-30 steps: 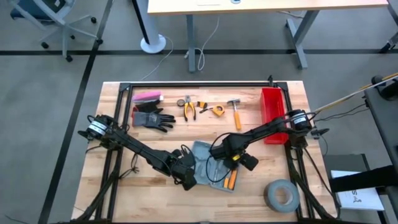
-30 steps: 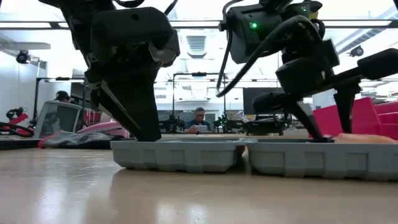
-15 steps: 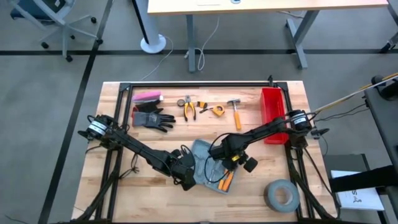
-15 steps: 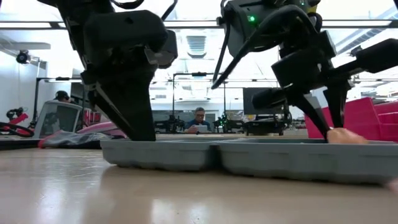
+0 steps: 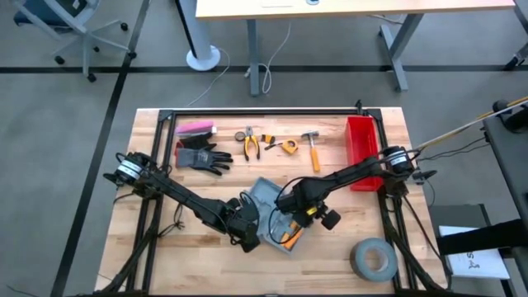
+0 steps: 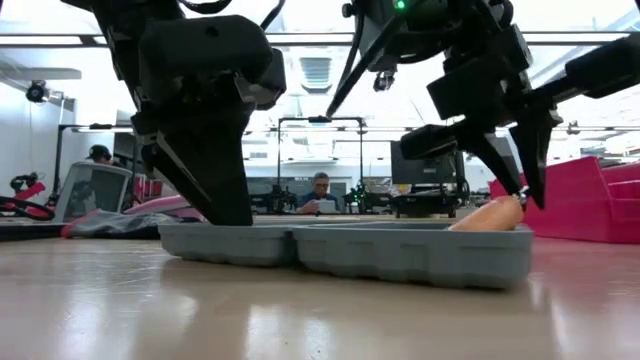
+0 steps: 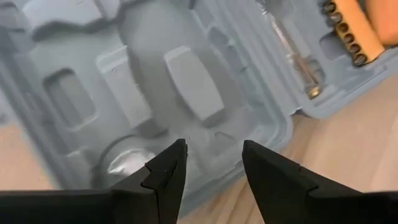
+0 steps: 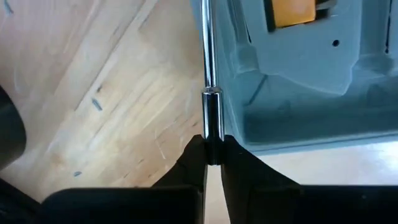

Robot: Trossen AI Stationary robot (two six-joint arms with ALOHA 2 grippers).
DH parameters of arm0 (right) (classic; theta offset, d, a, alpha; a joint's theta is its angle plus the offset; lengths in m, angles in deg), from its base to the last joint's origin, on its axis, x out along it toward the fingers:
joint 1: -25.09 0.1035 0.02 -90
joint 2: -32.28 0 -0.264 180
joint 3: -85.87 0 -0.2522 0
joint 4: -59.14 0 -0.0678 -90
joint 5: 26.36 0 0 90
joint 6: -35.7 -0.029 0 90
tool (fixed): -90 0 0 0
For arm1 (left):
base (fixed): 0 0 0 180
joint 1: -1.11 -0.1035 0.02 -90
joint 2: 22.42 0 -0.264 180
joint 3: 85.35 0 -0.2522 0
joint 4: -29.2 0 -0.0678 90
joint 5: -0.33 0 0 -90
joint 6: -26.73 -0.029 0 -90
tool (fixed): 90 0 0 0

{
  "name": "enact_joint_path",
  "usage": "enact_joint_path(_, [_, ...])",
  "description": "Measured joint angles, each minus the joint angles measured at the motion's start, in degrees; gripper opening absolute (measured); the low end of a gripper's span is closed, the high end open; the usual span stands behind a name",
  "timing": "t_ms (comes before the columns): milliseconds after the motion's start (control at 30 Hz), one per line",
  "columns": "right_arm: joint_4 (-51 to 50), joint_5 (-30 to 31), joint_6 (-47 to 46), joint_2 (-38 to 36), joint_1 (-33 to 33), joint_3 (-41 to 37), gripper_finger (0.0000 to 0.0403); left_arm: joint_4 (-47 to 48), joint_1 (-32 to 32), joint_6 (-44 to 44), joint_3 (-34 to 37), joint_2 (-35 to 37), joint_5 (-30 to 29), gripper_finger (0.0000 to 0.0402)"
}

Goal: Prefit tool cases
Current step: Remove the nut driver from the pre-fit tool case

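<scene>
The right hand (image 8: 213,149) is clamped on a slim chrome shaft (image 8: 207,56), probably to seat it. At its nine o'clock, the parted left hand (image 7: 211,168) pins the open tool case (image 5: 268,216) mid-bench (image 5: 198,264), steadying it.

Two dark fingers of the left gripper (image 7: 214,165) stand parted just above an open grey-blue tool case (image 7: 124,93) with moulded slots. An orange bit holder (image 7: 351,31) lies in its far half, on the wooden table (image 7: 348,149).
</scene>
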Motion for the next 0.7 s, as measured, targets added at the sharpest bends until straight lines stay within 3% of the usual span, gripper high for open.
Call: enact_joint_path(700, [-10.6, 11.2, -6.8, -8.0, -3.9, 1.4, 0.0009, -0.2, 0.5, -0.1, 0.0, 0.1, 0.3, 0.0165])
